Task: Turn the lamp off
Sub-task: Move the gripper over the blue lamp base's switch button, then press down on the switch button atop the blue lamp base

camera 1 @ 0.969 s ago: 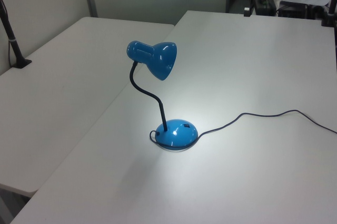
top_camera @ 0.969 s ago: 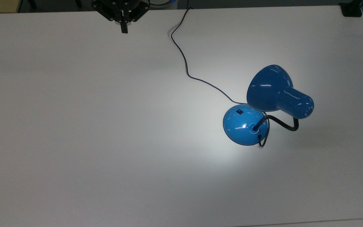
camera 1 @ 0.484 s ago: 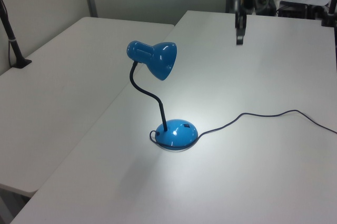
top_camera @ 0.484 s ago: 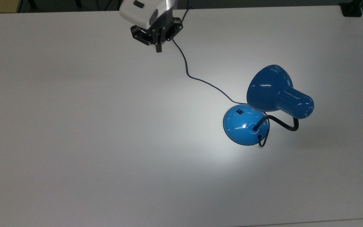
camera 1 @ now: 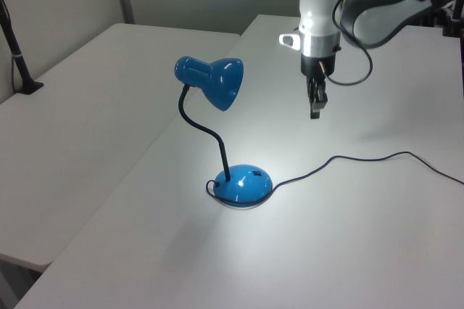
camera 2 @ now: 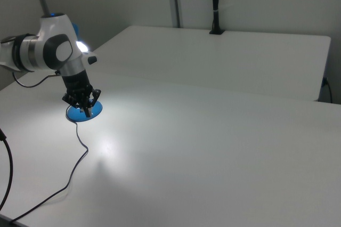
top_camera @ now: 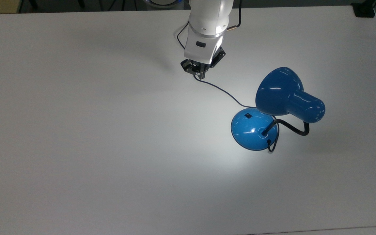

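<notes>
Blue lamp (top_camera: 274, 107) standing on white surface (top_camera: 77, 130), toward the top view's right; lit, bright pool cast around round base (top_camera: 253, 129). Small black switch (top_camera: 247, 115) on base, untouched. Shade (camera 1: 217, 80) raised on bent black neck (camera 1: 206, 131). Thin cord (camera 1: 348, 160) trailing away from base. Hand (camera 1: 316, 109) suspended above cord, well apart from base, pointing down, fingers pressed together, gripping nothing.

Top view looks straight down; left and right views face across the table (top_camera: 77, 130) from opposite sides.
</notes>
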Controlling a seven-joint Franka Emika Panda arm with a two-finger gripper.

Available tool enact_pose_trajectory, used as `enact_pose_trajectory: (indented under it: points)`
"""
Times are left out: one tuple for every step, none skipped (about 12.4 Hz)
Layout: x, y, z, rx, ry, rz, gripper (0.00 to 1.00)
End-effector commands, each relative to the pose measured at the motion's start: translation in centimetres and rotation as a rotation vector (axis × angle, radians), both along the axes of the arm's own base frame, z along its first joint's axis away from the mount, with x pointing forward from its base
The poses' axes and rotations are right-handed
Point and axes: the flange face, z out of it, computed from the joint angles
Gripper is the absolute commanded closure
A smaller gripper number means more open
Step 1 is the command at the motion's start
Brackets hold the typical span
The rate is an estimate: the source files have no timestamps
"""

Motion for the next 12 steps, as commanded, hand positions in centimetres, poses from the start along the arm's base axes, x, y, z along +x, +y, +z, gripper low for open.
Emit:
enact_pose_trajectory:
  points:
    - [1.0,3.9,-3.3,0.038,-0.076,0.141,1.0]
    - [1.3,5.3,-3.7,0.058,-0.118,0.162,1.0]
    - [1.8,6.9,-4.3,0.085,-0.163,0.177,1.0]
    - [2.3,7.5,-4.8,0.097,-0.182,0.184,1.0]
    - [2.9,8.8,-5.5,0.12,-0.201,0.185,1.0]
    - [3.2,9.5,-5.8,0.138,-0.213,0.184,1.0]
    - [3.5,9.9,-6.2,0.153,-0.223,0.182,1.0]
    - [3.9,10.1,-6.7,0.164,-0.239,0.176,1.0]
    - [4.4,10.3,-7.4,0.177,-0.27,0.173,1.0]
    - [4.5,10.7,-8.1,0.185,-0.289,0.176,1.0]
    - [4.6,10.6,-8.8,0.185,-0.289,0.175,1.0]
    - [4.5,10.9,-9.5,0.184,-0.28,0.179,1.0]
